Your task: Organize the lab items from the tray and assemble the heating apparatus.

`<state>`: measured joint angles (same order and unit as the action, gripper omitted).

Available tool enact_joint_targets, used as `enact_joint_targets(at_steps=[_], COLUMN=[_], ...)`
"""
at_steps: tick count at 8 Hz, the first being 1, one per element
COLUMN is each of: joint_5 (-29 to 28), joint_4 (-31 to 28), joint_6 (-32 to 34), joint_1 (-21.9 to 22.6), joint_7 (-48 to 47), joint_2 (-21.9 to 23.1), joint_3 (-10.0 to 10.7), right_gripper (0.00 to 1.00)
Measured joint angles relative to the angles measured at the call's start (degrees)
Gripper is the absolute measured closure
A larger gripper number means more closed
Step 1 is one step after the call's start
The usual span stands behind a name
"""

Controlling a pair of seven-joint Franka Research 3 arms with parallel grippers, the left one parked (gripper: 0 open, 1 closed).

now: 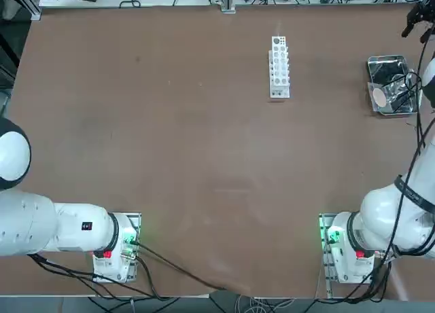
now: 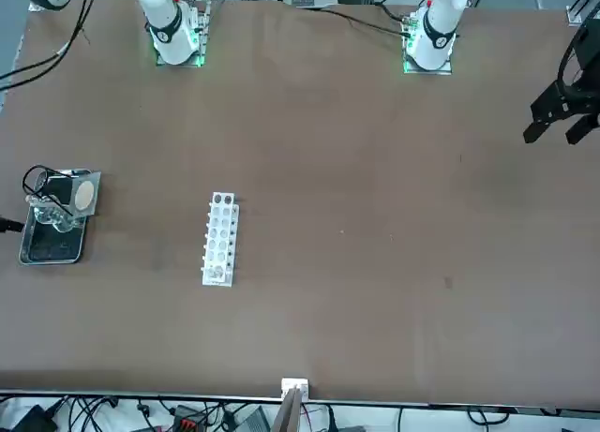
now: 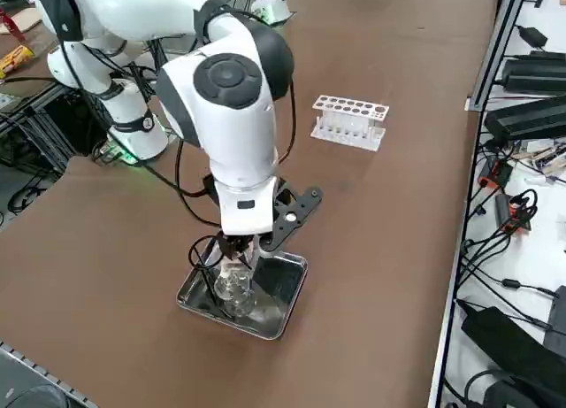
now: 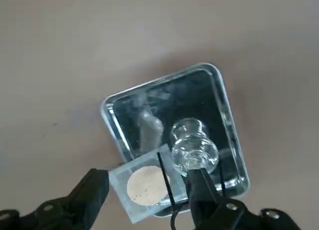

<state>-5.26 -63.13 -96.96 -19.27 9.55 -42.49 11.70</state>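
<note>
Well, on the brown table [image 1: 170,123], you have the white, holed plastic rack [image 1: 279,68] standing toward one o'clock, apart from the work, probably to leave assembly room. At two o'clock lies the shiny rectangular metal tray [image 4: 229,115], keeping your parts together: the square grey mesh with tan centre [image 4: 147,185] overhangs its eight-o'clock rim, the thin black wire ring stand [image 4: 166,180] crosses it, then the clear glass burner [image 4: 194,150]. Your right tool [image 4: 150,172] hangs above, wide and empty, likely so its fingers can straddle a part.
</note>
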Motion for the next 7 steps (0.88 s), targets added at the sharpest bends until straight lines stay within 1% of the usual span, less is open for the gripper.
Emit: enact_joint_targets(at_steps=[1, 4, 5, 7], joint_5=[2.1, 2.8, 2.8, 3.0], joint_4=[-0.1, -0.2, -0.2, -0.2], joint_6=[-0.1, -0.5, -0.8, -2.2], joint_1=[0.2, -0.3, -0.4, -1.1], joint_7=[-2.6, -8.8, -9.9, -9.5], joint_2=[-0.4, -1.7, -2.2, -3.4], joint_3=[0.0, 0.3, 0.3, 0.4], right_gripper=[0.06, 0.08, 0.07, 0.11])
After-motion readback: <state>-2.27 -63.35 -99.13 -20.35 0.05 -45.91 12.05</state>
